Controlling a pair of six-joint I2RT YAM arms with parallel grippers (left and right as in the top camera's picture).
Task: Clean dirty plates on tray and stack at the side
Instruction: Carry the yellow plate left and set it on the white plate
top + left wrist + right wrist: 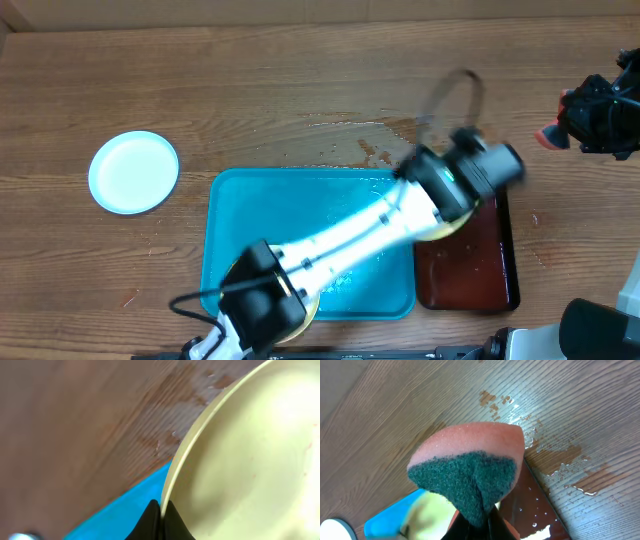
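Observation:
My left gripper (161, 508) is shut on the rim of a pale yellow-green dirty plate (250, 460), holding it tilted. In the overhead view this plate (445, 228) hangs over the dark red-brown tray, just past the right end of the turquoise tray (300, 200). A second yellow-green plate (310, 312) peeks out from under the left arm at the turquoise tray's near edge. A mint-blue plate (133, 172) lies on the table at the left. My right gripper (487, 516) is shut on an orange sponge with a green scouring face (470, 472), up at the right edge of the table (565, 125).
The dark red-brown tray (497, 270) holds liquid and sits against the turquoise tray's right side. Wet patches and brown stains mark the wood (370, 150) beyond both trays. The left arm (350, 240) stretches diagonally across the turquoise tray.

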